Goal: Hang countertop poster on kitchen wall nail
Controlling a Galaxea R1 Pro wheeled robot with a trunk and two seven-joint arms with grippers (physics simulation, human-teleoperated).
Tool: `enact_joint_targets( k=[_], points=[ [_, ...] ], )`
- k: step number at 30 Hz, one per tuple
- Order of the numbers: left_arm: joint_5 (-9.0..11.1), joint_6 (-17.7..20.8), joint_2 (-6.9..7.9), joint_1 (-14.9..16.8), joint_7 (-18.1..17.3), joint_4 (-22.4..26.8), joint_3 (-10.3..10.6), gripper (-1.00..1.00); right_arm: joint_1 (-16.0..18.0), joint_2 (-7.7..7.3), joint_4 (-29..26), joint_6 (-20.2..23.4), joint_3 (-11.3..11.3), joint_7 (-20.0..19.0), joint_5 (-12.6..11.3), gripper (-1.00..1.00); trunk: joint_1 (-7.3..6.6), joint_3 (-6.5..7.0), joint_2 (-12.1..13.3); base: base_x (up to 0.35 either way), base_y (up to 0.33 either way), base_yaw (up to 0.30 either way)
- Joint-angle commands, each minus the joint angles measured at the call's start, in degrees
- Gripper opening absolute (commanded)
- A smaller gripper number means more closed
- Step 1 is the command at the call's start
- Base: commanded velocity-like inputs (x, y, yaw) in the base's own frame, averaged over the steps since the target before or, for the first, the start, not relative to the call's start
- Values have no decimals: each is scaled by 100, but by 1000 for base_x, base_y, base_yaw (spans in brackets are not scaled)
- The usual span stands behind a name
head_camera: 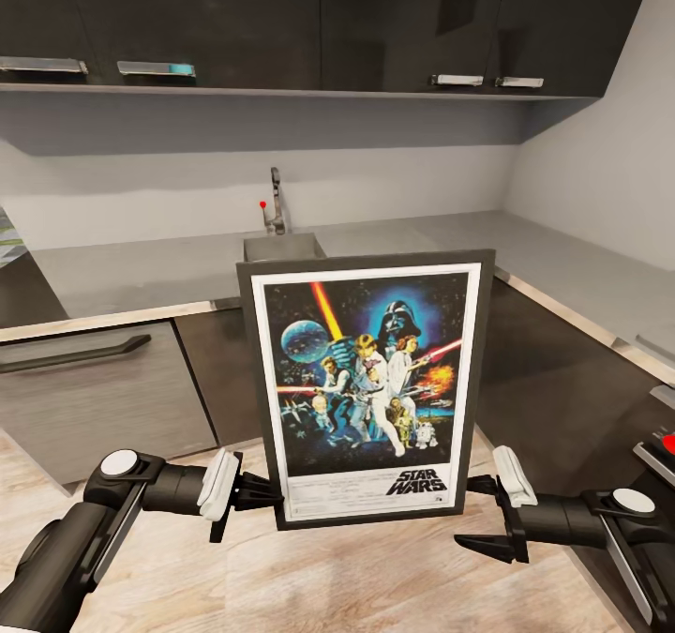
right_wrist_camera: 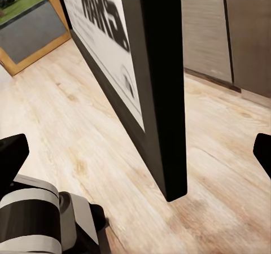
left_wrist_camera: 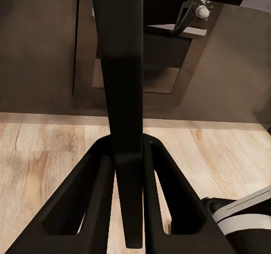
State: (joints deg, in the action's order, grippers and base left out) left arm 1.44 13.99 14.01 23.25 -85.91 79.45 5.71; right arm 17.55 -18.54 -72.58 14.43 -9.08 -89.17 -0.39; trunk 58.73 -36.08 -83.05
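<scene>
Wrapping round the corner under dark upper cabinets, the grey countertop has a sink and tap set into it, with wood floor below. Out in front of it, the poster hangs upright in the air, clear of the worktop, print facing the head camera. Left gripper is clamped on the frame's lower left edge, fingers pinching it from both sides. Right gripper sits just beside the lower right corner, jaws spread wide, not touching the frame.
</scene>
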Motion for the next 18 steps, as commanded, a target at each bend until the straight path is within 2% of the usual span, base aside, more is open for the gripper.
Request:
enact_joint_targets(
  k=[1,4,5,17,18],
  points=[
    [14,43,5,4,-5,1,9,-100,3,-1,-1,60,-3,-21,-4,100,0,-5,-3,0,0,0],
    [14,43,5,4,-5,1,9,-100,3,-1,-1,60,-2,-21,-5,100,0,-5,-3,0,0,0],
    [14,43,5,4,-5,1,9,-100,3,-1,-1,60,-3,-21,-5,-100,0,-5,-3,0,0,0],
    [11,65,5,4,-5,1,9,-100,3,-1,-1,60,-1,-21,-3,-100,0,-5,-3,0,0,0],
    [9,71,5,4,-5,1,9,100,3,-1,-1,60,-3,-21,-2,-100,0,-5,-3,0,0,0]
  ],
)
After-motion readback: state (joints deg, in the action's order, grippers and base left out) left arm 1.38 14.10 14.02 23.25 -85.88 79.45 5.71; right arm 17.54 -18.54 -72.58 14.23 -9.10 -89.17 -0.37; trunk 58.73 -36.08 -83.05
